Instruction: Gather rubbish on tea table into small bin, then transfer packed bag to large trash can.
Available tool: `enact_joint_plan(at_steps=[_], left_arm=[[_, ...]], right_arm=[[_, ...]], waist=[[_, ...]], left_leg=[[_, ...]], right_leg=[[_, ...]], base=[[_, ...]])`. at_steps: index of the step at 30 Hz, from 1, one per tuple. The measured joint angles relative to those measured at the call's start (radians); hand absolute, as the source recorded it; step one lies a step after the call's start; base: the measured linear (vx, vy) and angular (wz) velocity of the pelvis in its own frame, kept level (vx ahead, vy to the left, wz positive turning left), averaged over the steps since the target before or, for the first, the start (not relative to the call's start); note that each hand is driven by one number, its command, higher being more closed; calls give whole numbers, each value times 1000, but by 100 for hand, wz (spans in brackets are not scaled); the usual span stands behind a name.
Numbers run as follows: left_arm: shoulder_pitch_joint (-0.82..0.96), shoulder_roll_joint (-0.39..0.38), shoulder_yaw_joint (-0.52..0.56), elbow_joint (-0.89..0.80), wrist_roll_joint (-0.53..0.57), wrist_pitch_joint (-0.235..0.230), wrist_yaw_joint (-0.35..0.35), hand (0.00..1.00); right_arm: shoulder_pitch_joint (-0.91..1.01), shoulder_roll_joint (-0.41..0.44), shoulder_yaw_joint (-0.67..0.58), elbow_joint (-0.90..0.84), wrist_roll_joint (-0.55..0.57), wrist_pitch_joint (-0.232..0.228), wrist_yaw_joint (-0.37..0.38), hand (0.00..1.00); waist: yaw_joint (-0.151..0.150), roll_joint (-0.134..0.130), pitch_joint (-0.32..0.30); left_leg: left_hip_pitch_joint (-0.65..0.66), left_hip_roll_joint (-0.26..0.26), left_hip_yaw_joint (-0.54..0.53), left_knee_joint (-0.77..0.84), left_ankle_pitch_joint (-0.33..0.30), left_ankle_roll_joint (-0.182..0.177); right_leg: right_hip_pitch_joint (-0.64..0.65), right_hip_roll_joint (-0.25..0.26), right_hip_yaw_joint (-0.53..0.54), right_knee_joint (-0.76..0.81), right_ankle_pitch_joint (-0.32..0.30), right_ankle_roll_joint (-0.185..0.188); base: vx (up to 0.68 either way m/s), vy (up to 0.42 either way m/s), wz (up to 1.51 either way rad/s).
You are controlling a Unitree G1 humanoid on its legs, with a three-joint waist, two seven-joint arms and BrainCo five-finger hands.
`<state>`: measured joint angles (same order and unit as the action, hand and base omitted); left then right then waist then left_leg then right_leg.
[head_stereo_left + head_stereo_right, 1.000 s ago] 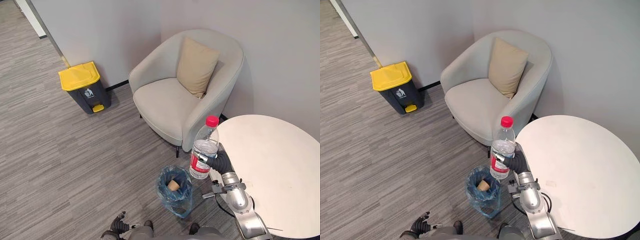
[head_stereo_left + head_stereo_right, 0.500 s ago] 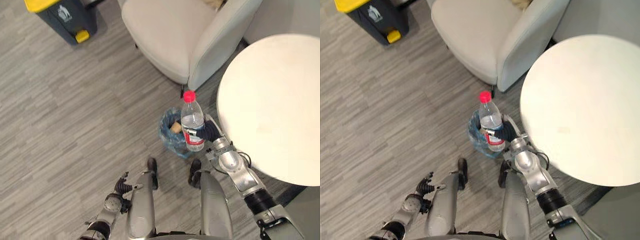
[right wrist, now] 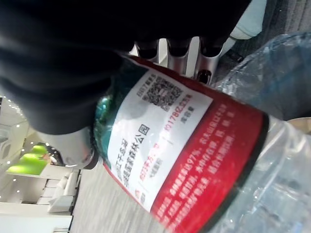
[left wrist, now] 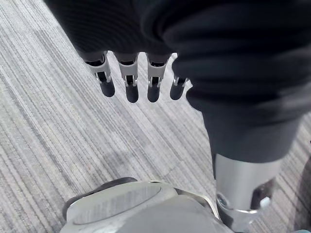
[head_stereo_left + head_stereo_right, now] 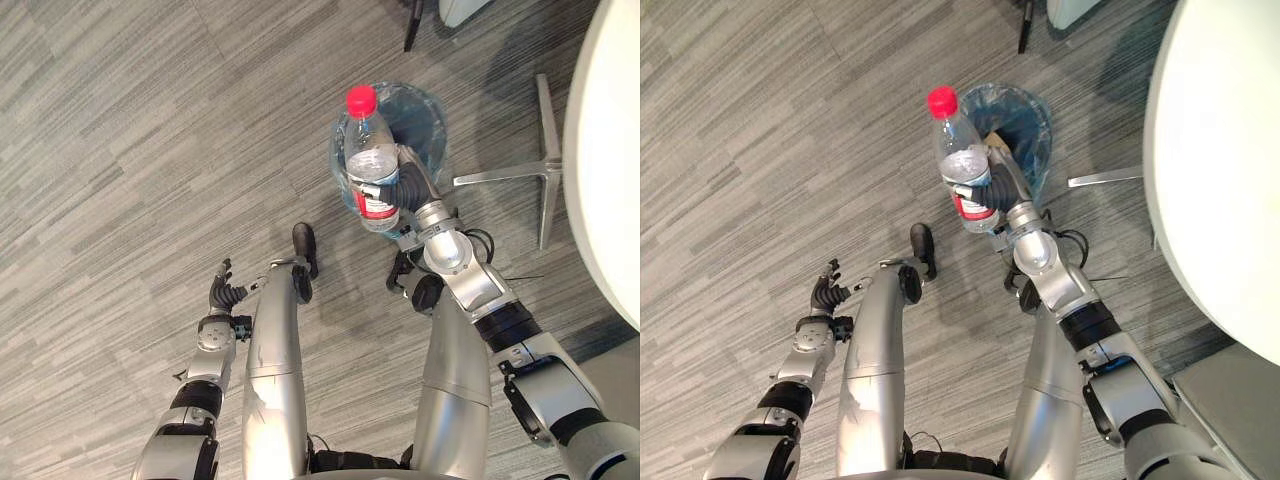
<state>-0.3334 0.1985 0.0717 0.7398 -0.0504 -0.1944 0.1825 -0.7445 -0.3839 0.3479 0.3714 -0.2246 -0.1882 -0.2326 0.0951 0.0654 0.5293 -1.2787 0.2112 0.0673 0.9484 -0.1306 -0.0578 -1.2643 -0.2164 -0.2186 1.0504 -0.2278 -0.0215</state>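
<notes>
Head and wrist views, 1 moment of the tidying task. The right hand (image 5: 408,187) reaches forward above the grey striped floor (image 5: 120,150). Its fingers (image 3: 171,50) and thumb are curled round the labelled middle of 1 clear plastic bottle (image 5: 370,165). The bottle stands nearly upright in the grasp. Its red cap (image 5: 360,98) points up toward the head camera, and a red and white label (image 3: 180,145) wraps its waist.

In both eye views the bottle overlaps the near rim of the small bin (image 5: 1030,105), whose opening shows just past it. The bin stands on the floor and is lined with a blue plastic bag. A tan object (image 5: 997,152) lies inside, partly hidden by the hand.

The white round tea table (image 5: 615,180) runs along the right side, its edge near the bin. 1 metal spoke of its base (image 5: 500,176) lies on the floor between the 2.

The left hand (image 5: 225,292) hangs low at the robot's left side, well apart from the bottle and the bin. Its fingers (image 4: 127,80) are loosely extended and hold nothing.
</notes>
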Motion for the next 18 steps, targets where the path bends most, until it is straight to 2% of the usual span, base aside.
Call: enact_joint_plan(at_steps=[4, 13, 17, 18], left_arm=[[-5, -3, 5, -15, -26, -19, 14, 0], [-5, -1, 5, -24, -68, -28, 17, 0], [-5, 0, 5, -24, -75, -29, 17, 0], [-5, 0, 5, -24, -75, -29, 18, 0]], right_arm=[[-51, -6, -34, 98, -1, 19, -21, 100], [-168, -18, -100, 260, -13, 46, -94, 100], [-207, -28, -106, 288, -22, 58, -102, 100], [-222, -29, -107, 297, -22, 61, -112, 0]], waist=[[5, 0, 0], [4, 0, 0], [4, 0, -1], [5, 0, -2]], left_leg=[[-58, -3, -5, 30, 0, 0], [-94, -1, -12, 38, -1, 2], [-106, -1, -14, 38, -1, 2], [-109, -1, -14, 39, 0, 3]], right_leg=[[-56, -14, -1, 40, -13, -9], [-89, -13, -6, 51, -19, -10], [-99, -13, -8, 52, -20, -11], [-102, -13, -9, 53, -21, -11]], base=[[-12, 29, 12], [-8, 33, 1], [1, 39, 1], [-4, 33, 2]])
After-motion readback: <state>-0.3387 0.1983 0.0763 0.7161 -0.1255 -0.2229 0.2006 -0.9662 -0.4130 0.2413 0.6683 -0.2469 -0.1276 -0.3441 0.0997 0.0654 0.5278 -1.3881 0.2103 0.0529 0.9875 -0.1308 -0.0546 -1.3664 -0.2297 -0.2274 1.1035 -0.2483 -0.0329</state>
